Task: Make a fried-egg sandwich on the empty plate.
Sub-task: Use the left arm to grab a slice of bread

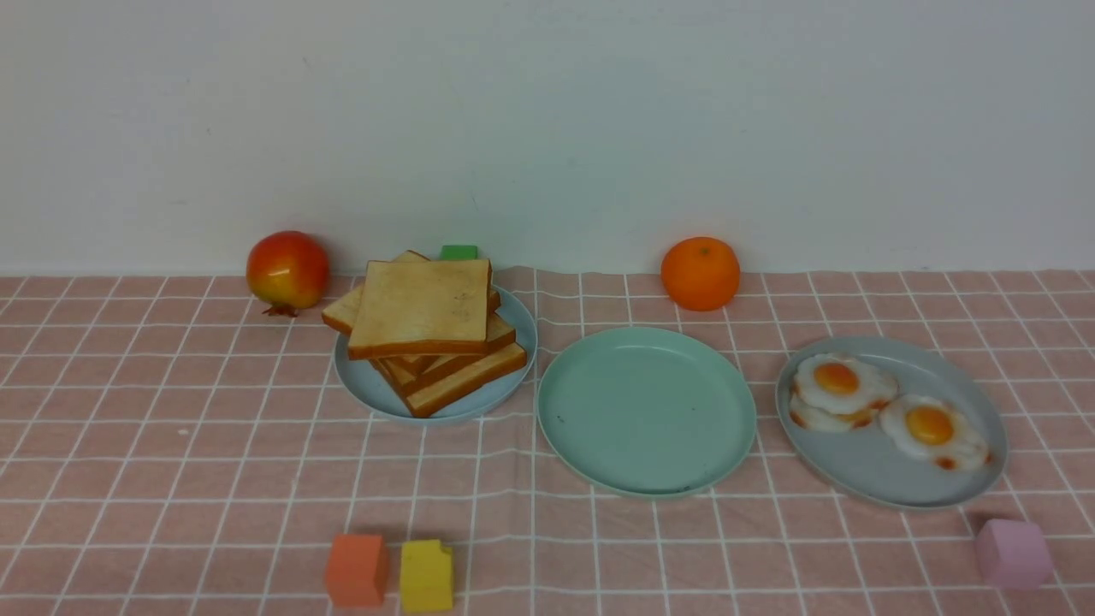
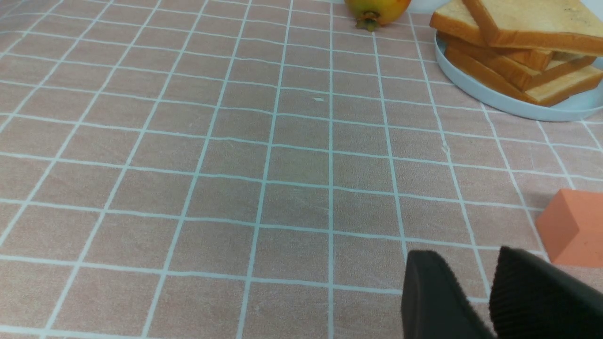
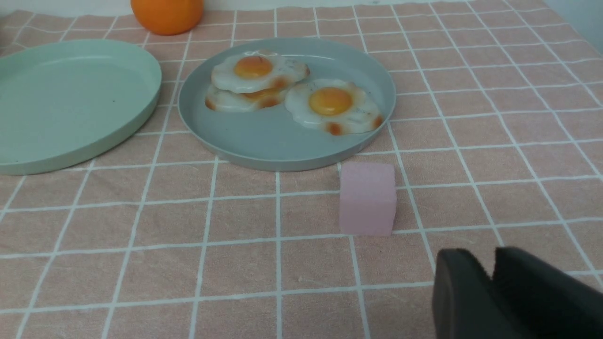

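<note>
Mint-green plate (image 1: 646, 411) sits mid-table on the pink checked tablecloth (image 1: 171, 445), bare. The sandwich is not assembled yet. Its parts lie on the neighbouring plates:
- toast stack (image 1: 423, 316) on the pale blue plate (image 1: 368, 389), just beside the mint-green plate on its left
- fried eggs (image 1: 928, 425) on the grey-blue plate (image 1: 881, 479) to its right: two stacked, a third just beside them

Neither arm shows in the front view, so gripper info comes from the wrist views only.

Left gripper (image 2: 471, 263): fingers (image 2: 438, 301) slightly apart, a narrow strip of cloth visible between the tips, nothing held. Orange block (image 2: 572, 226) is just beside them. The toast stack is well apart from them, with open cloth between.

Right gripper (image 3: 485, 261): fingers (image 3: 464, 296) near each other. Can't tell whether they touch, and nothing is gripped. Pink block (image 3: 367, 197) is near, lying between the fingers and the grey-blue plate, with the eggs beyond it. The mint-green plate is well apart from the fingers — further off than the egg plate.

Other items:
- pomegranate (image 1: 287, 269) behind-left of the toast plate
- orange (image 1: 700, 273) behind the mint-green plate
- green block (image 1: 458, 251) behind the toast
- yellow block (image 1: 426, 575) right next to the orange block at the near edge
</note>
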